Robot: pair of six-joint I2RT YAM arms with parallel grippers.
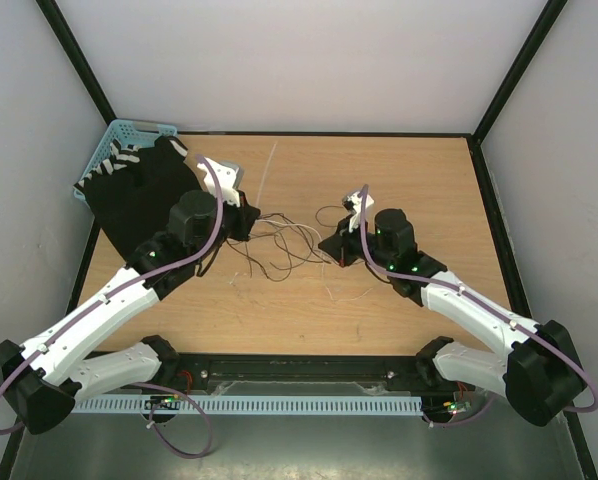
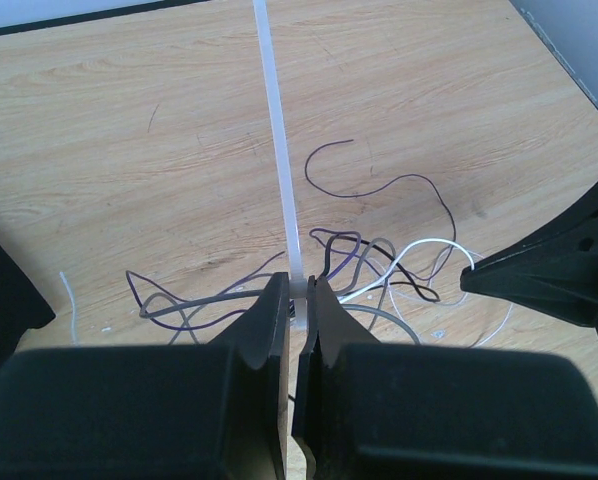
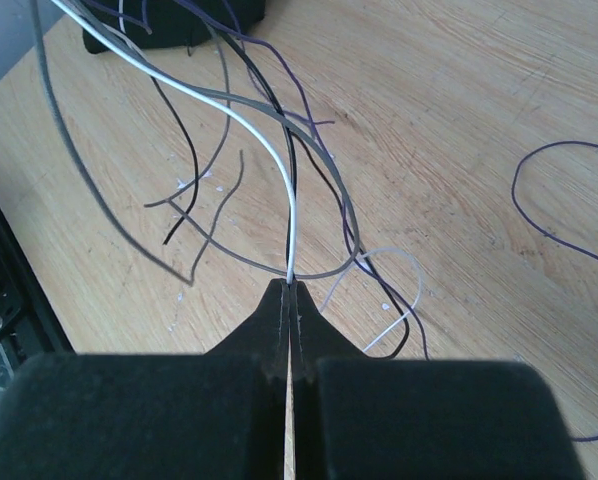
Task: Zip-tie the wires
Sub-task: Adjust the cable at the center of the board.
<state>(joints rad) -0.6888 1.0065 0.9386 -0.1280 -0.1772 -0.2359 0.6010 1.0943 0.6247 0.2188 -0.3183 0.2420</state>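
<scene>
**Both jaws clamped**

My left gripper (image 2: 301,290) pinches the zip tie (image 2: 279,130) by one end, and the strip points toward the table's (image 1: 399,180) far edge. My right gripper (image 3: 289,290) is closed on one strand of the wires (image 3: 241,120), which hang tangled above the table.

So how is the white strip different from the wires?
The zip tie is one flat, straight, whitish strip; the wires are many thin strands that curl and tangle. The zip tie is a single colour; the wires are black, grey, purple and white. The zip tie sticks out from the shut left gripper; the wires run into the shut right gripper. Both are long, thin and pinched at one end.
</scene>
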